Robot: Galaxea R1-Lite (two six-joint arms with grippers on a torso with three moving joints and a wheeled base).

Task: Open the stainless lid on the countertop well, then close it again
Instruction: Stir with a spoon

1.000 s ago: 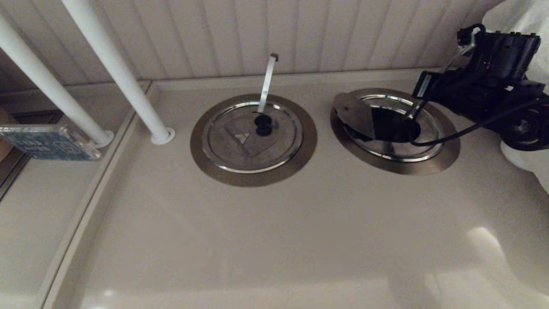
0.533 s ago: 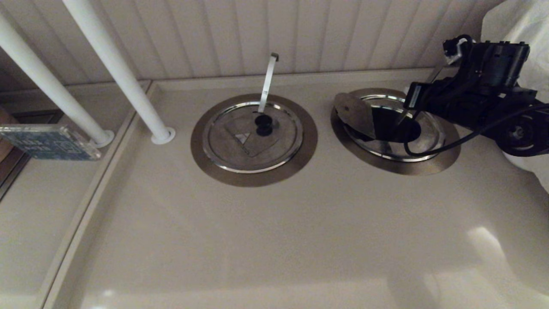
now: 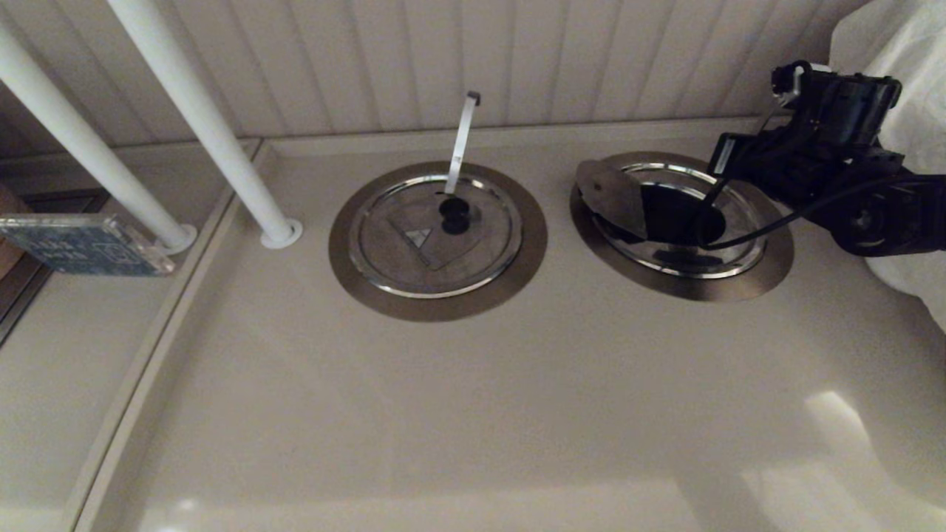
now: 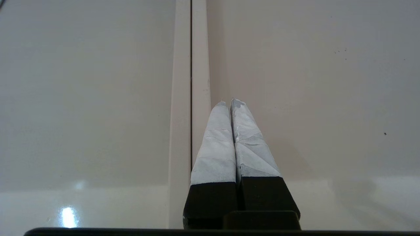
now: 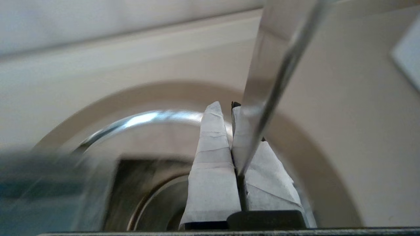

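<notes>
The stainless lid (image 3: 687,255) lies in the countertop well (image 3: 772,270) at the right. Its wedge-shaped flap (image 3: 610,193) is tilted up on the left side, over a dark opening (image 3: 665,214). My right gripper (image 3: 728,157) hovers over the lid's far right edge. In the right wrist view the right gripper (image 5: 224,106) is shut on the lid's slanted metal strip (image 5: 279,65), which runs down between the taped fingers (image 5: 211,157). The lid's black knob is hidden. My left gripper (image 4: 229,102) is shut and empty over bare counter, outside the head view.
A twin lid (image 3: 414,258) with a black knob (image 3: 454,214) and a nearly vertical strip (image 3: 462,140) sits closed at the centre. Two white poles (image 3: 214,140) rise at the left. A blue board (image 3: 81,244) lies at the far left. White cloth (image 3: 909,44) is behind the right arm.
The right gripper swung a little left over the lid, then back right toward the wall. The flap stays raised. The twin lid has not moved.
</notes>
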